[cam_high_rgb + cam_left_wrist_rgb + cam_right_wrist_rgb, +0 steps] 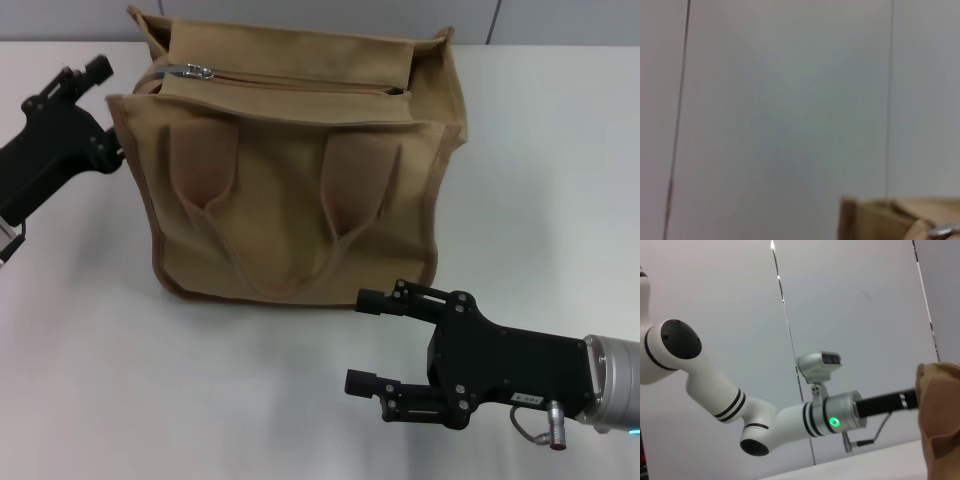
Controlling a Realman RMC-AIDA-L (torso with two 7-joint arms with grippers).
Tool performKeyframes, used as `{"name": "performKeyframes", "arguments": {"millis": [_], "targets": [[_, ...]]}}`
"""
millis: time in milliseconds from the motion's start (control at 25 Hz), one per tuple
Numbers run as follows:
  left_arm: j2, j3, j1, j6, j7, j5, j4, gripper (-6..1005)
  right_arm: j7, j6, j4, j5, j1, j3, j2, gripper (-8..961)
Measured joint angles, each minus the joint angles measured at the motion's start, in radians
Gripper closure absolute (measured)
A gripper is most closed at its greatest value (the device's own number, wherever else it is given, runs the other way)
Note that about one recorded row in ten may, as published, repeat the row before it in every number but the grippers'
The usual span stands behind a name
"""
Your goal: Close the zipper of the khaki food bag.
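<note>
The right pincer [372,340] hovers low over the white desk [100,380] in the head view, just in front of the khaki food bag [290,170], its two black fingers spread well apart and pointing toward the robot's left. Nothing lies between them. The left pincer [85,75] sits at the bag's left end, near the upper corner, close to the fabric; whether its fingers are apart or together cannot be told from here. The bag stands upright in the middle of the desk, one loop handle hanging flat against its front face, darker piping along the edges. The zipper [290,80] runs across the top panel, and its silver pull tab [200,71] rests at the left end, nearest the left pincer. The bag's inside is not visible.

In the left wrist view, mostly pale wall fills the frame; a corner of the khaki bag [880,220] shows at the edge, with a glint of the metal pull tab [944,230] beside it.

The right wrist view shows the left arm [765,420], white with black bands and a green light, reaching to the bag's side [940,410]. The bag hides that arm's fingers.
</note>
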Motion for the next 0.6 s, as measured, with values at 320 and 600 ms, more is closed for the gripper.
{"name": "performKeyframes", "arguments": {"millis": [320,600], "targets": [[0.003,0.000,0.007,0.086,-0.082,-0.035,0.005,188,0.000,0.031,0.002,0.006,-0.011,0.009,0.000,169],[0.003,0.001,0.005,0.081,-0.083,-0.032,0.005,188,0.000,0.043,0.005,0.007,-0.007,0.010,0.000,168]]}}
